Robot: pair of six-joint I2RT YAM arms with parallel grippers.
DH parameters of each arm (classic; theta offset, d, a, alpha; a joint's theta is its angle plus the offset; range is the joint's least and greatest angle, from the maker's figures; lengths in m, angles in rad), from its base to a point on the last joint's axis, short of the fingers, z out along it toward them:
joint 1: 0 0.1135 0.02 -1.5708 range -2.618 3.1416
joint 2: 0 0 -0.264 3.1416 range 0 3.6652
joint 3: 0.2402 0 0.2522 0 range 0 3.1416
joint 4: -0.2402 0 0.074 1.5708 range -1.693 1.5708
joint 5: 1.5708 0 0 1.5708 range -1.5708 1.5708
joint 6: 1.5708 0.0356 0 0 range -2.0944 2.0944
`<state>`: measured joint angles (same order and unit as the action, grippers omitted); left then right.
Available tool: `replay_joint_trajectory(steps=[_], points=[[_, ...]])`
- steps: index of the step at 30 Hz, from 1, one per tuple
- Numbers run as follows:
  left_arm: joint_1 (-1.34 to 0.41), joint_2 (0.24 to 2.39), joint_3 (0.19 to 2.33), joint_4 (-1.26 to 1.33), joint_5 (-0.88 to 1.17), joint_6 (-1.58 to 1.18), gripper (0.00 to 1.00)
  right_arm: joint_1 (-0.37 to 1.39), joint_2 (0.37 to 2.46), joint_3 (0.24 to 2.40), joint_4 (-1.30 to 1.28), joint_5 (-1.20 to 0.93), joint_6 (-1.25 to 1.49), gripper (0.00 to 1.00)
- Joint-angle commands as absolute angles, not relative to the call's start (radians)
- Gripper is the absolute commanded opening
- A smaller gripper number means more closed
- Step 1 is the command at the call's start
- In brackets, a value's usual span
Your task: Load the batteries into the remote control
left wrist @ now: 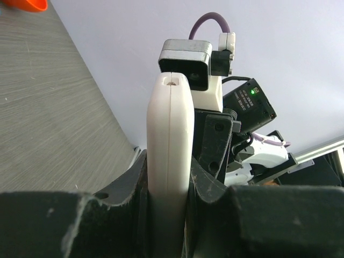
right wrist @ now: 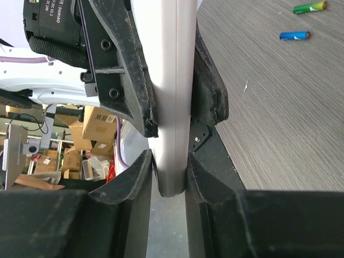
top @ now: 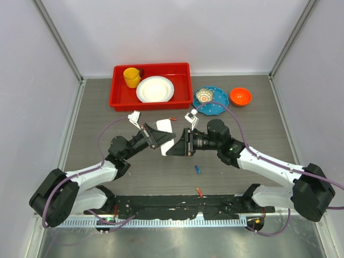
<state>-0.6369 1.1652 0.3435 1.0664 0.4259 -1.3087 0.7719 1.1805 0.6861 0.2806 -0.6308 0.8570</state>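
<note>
The white remote control (top: 165,127) hangs above the middle of the table, held between both arms. My left gripper (top: 159,138) is shut on it; in the left wrist view the remote control (left wrist: 170,145) stands edge-on between the jaws of the left gripper (left wrist: 169,188). From the other side my right gripper (top: 176,145) is shut on the remote control's (right wrist: 173,107) rounded end, its jaws (right wrist: 169,172) pressed against both faces. Loose batteries lie on the table: a red one (top: 172,119), a blue one (top: 198,170) and an orange one (top: 200,191). The right wrist view shows a green battery (right wrist: 309,7) and a blue battery (right wrist: 294,35).
A red tray (top: 121,99) at the back holds a yellow mug (top: 131,77) and a white plate (top: 155,89). To its right are a blue plate (top: 217,107) with a small bowl (top: 204,96) on it, and an orange bowl (top: 240,97).
</note>
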Motion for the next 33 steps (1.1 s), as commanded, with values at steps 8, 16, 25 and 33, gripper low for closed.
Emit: replay_joint_trajectory(steps=[8,16,25,33], points=[[-0.727,1.055,0.333,0.927,0.462,-1.23,0.0,0.747,1.171,0.721,0.439,-0.571,0.821,0.35],[-0.727,1.072,0.336,0.953,0.466,-1.242,0.0,0.744,1.129,0.709,0.46,-0.557,0.824,0.47],[-0.726,1.034,0.333,0.919,0.42,-1.227,0.0,0.745,1.149,0.692,0.462,-0.641,0.839,0.43],[-0.727,1.035,0.336,0.94,0.399,-1.224,0.0,0.744,1.16,0.635,0.543,-0.71,0.917,0.41]])
